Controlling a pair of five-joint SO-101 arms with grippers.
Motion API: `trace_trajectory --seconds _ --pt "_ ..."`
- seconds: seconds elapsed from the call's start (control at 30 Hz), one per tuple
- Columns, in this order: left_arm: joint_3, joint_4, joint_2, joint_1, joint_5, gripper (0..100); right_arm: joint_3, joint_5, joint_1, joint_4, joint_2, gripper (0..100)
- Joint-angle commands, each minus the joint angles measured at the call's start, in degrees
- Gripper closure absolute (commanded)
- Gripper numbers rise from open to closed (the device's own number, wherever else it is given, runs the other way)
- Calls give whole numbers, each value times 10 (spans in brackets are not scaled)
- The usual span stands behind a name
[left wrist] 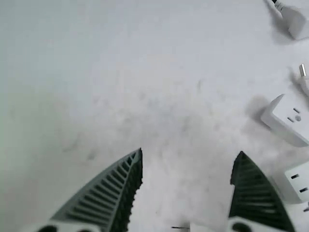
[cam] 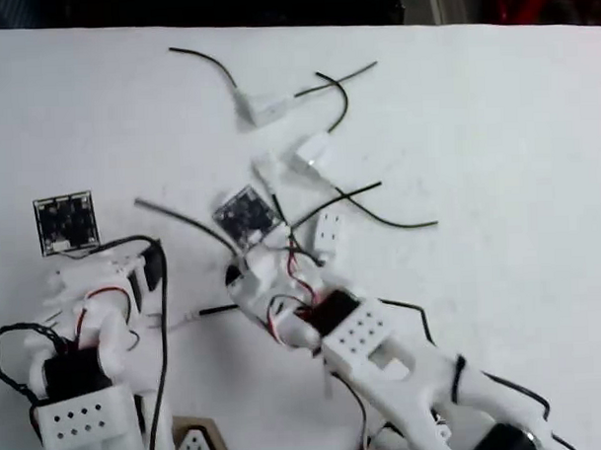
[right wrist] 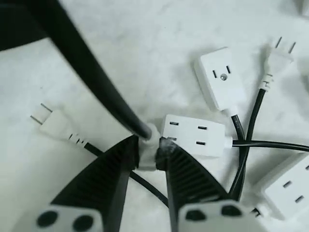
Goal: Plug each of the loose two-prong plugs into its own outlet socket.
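A white table (cam: 494, 119) stretches under soft, even light. Beyond its far edge the room (cam: 174, 7) lies dark, with blurred red shapes (cam: 530, 0) past the far right corner.

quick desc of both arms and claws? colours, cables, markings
The left arm and right arm have white shells with perforated plates, black servos, red and black wires, each carrying a black-and-white square tag. The left claw and right claw have dark, tapered, ribbed fingers.

Left hand (left wrist: 189, 157) spread wide (pointing downward); right hand (right wrist: 148, 141) clamped on a plug (right wrist: 145, 159).
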Motion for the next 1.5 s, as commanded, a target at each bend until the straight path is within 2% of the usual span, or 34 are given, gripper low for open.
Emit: trace_trajectory --seconds 0.0,0.3,0.63,0.97,1.33,1.47 --pt "1 -13 -5 -7 5 706 -34 -49 9 -44 29 981" --pt "2 -11 -5 -7 5 706 -30 -81 54 -101 45 981" --pt "2 -11 -5 -7 5 706 -20 -76 50 -145 109 981" --pt "2 -11 -5 -7 5 706 -13 -76 50 -140 123 981" --pt "2 -11 -5 -7 4 706 -8 16 50 -140 124 981" --pt "2 -11 -5 -7 4 706 -12 39 44 -143 166 981"
